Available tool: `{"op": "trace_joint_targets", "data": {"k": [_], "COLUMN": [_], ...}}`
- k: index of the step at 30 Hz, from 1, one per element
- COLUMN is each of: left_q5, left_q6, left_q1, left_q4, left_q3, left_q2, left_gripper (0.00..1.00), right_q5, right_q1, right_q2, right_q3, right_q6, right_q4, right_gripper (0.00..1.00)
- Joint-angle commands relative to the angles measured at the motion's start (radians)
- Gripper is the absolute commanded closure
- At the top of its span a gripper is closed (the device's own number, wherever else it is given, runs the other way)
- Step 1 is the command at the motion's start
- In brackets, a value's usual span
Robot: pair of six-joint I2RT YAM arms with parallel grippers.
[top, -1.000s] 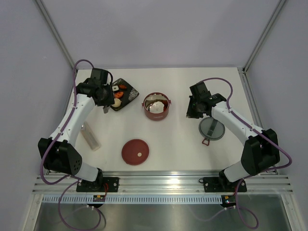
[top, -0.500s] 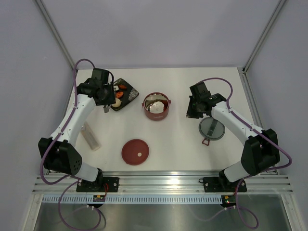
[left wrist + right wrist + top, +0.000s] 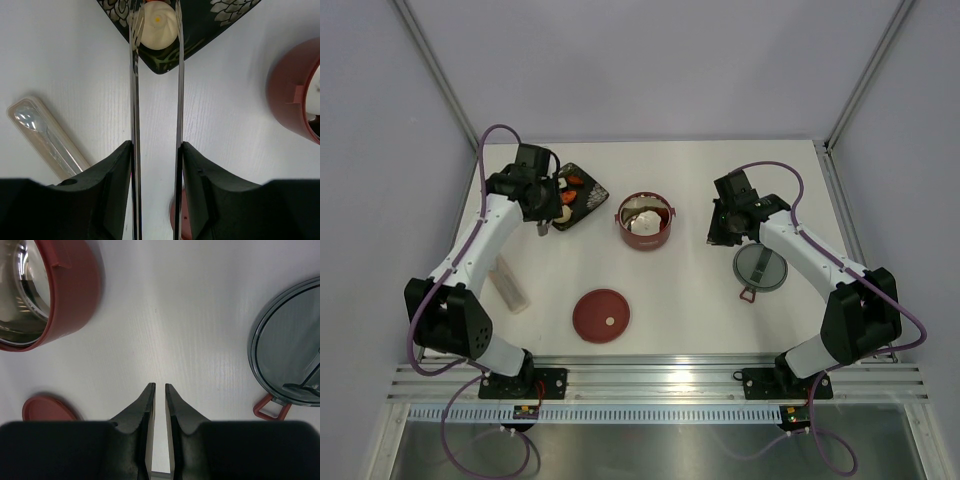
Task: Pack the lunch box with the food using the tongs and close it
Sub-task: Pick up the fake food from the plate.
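The silver tongs run forward between the fingers of my left gripper, which is partly open. Their two tips stand on either side of a pale beige round food lump on the black tray; whether they touch it I cannot tell. In the top view my left gripper hovers at the tray's near corner. The dark-red lunch box stands uncovered to the right with a white piece inside. My right gripper hangs right of the lunch box, jaws slightly apart and holding nothing.
A grey lid with a red loop lies under my right arm. A dark-red round lid rests near the front centre. A clear cutlery case lies by the left arm. More food bits sit on the tray.
The left gripper has eased wider, letting the tongs' arms spread, and the left arm has shifted slightly towards the tray. The right arm has not moved.
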Motion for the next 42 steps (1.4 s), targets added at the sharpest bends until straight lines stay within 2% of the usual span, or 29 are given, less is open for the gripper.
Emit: {"op": "trace_joint_targets", "data": {"k": [1,2,35,38,42], "left_q5": [-0.037,-0.038,-0.028,-0.029,-0.034], "left_q6": [0.015,0.015,0.011,0.011,0.012], "left_q1": [-0.005,-0.006,-0.009,-0.009,-0.009], "left_q4": [0.043,0.043,0.075,0.075,0.069], "left_q3": [-0.007,-0.008,-0.059,-0.059,-0.054], "left_q2": [0.005,0.007,0.053,0.055,0.055], "left_gripper": [0.54,0.52,0.46,0.52,0.74], "right_q5": [0.014,0.014,0.005,0.005,0.008], "right_q1": [0.01,0.008,0.008,0.008,0.008], "right_q2": [0.002,0.0,0.002,0.0,-0.004], "right_q3": [0.028,0.028,0.048,0.05,0.041], "right_q6": [-0.008,-0.006,-0.009,-0.006,-0.006], "right_q4": [0.001,0.0,-0.005,-0.005,-0.005], "right_gripper": [0.8,0.8,0.8,0.8,0.79]}}
